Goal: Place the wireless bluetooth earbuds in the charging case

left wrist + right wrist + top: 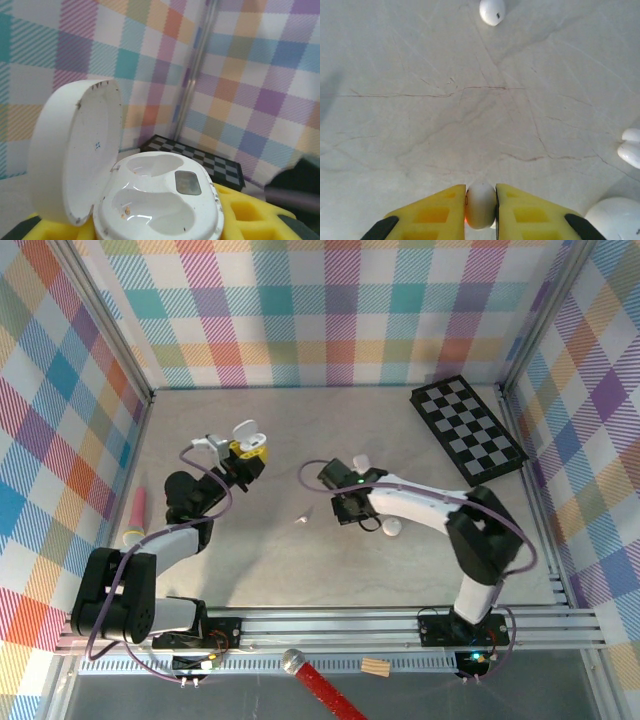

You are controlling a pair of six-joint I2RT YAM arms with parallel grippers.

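A small white plastic earbud (480, 207) sits lengthwise, clamped between the yellow pads (435, 212) of the right gripper (480, 192), whose arm bends low over the grey marbled table (470, 100). The raised left gripper (248, 452) clasps an open white pebble-shaped charging case (155, 210), lid tilted left and wells facing up.

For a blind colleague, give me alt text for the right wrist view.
The right gripper pinches a white earbud between its yellow fingers over a pale marbled table. A second white earbud lies near the top edge.

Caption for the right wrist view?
Right hand grips a white earbud; second earbud lies ahead on the marble tabletop.
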